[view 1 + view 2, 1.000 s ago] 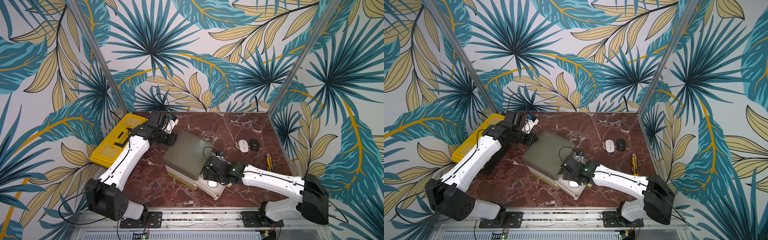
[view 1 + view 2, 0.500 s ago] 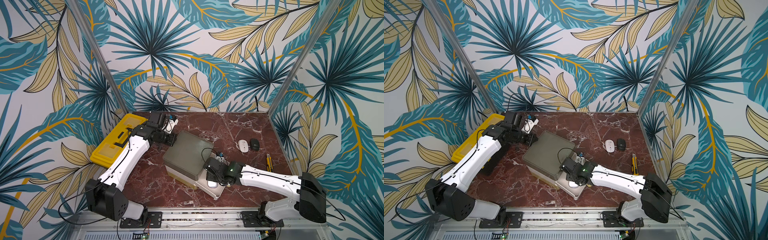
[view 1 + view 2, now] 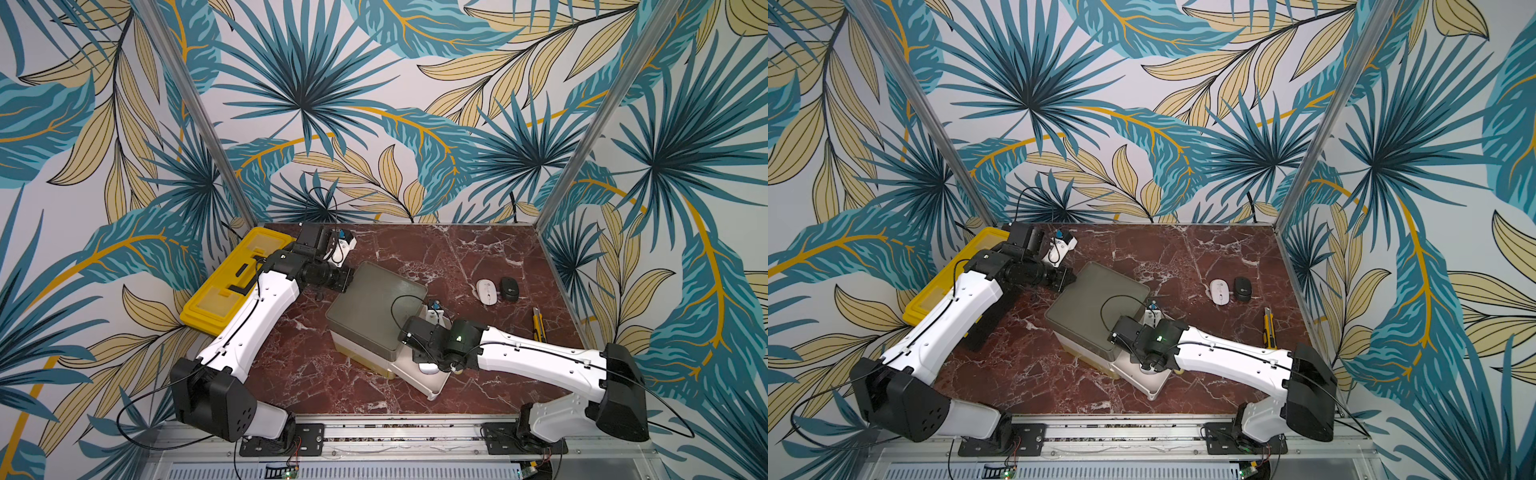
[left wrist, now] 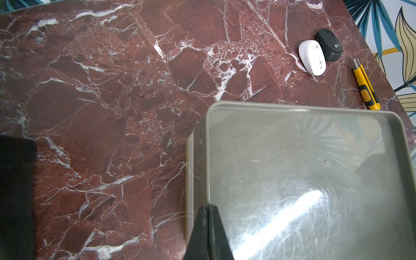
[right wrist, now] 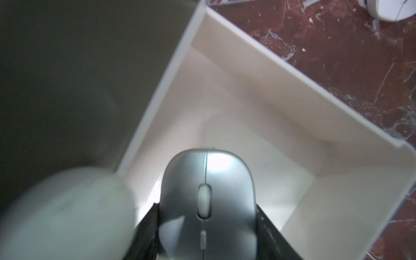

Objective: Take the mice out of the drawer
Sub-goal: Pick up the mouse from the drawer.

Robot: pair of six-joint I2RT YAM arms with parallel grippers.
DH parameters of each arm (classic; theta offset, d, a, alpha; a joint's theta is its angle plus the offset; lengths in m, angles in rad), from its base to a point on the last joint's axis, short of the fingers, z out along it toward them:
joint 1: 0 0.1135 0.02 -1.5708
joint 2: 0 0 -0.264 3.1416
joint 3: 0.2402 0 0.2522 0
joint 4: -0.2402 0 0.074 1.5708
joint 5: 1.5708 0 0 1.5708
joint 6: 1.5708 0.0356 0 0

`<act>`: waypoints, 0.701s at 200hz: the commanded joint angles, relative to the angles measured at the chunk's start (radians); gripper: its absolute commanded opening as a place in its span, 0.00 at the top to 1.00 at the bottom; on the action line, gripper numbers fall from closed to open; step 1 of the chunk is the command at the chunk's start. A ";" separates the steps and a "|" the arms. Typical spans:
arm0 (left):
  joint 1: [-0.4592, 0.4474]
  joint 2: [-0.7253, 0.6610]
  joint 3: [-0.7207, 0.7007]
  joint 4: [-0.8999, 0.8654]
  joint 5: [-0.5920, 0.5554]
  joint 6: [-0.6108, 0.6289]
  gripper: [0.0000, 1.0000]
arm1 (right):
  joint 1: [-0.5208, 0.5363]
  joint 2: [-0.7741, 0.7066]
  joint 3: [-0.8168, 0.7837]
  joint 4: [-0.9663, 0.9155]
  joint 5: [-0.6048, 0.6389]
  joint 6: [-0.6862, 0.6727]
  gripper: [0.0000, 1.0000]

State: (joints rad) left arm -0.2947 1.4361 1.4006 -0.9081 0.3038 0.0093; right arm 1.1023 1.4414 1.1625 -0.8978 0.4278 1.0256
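My right gripper [image 5: 207, 209] is down inside the open white drawer [image 5: 270, 74], shut on a silver mouse [image 5: 207, 198] with a black finger on each flank. Beside it lies a pale mouse [image 5: 67, 213], blurred and close to the camera. In both top views the right wrist hides these. A white mouse [image 3: 486, 291] and a black mouse [image 3: 509, 288] lie side by side on the marble table at the right. My left gripper [image 4: 208, 208] is shut and empty, its tips resting on the back corner of the drawer unit's grey top [image 4: 292, 168].
A yellow-black utility knife [image 3: 539, 324] lies near the table's right edge, below the two mice. A yellow case [image 3: 232, 286] leans at the back left beside the left arm. The pulled-out drawer's front [image 3: 434, 384] points toward the table's front edge.
The right wrist has shifted a little over the open drawer and its jaws have narrowed onto the silver mouse. The left arm has not moved.
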 commanded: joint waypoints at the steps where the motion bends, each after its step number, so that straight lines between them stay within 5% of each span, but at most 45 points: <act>1: 0.003 -0.023 -0.015 -0.048 0.027 -0.005 1.00 | 0.023 -0.024 0.068 -0.126 0.051 -0.044 0.67; 58: 0.003 -0.024 -0.014 -0.047 0.023 -0.007 1.00 | 0.038 -0.174 0.163 -0.269 0.175 -0.088 0.65; 87: 0.002 -0.027 -0.014 -0.048 0.022 -0.006 1.00 | -0.038 -0.250 0.162 -0.322 0.238 -0.136 0.61; 109: 0.003 -0.028 -0.014 -0.048 0.023 -0.006 1.00 | -0.169 -0.278 0.112 -0.268 0.185 -0.239 0.60; 140: 0.002 -0.029 -0.014 -0.048 0.027 -0.006 1.00 | -0.489 -0.281 0.039 -0.065 -0.017 -0.469 0.60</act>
State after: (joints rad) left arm -0.2947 1.4361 1.4006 -0.9089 0.3038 0.0093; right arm 0.7849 1.1503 1.2476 -1.0950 0.5362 0.7635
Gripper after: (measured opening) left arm 0.048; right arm 0.593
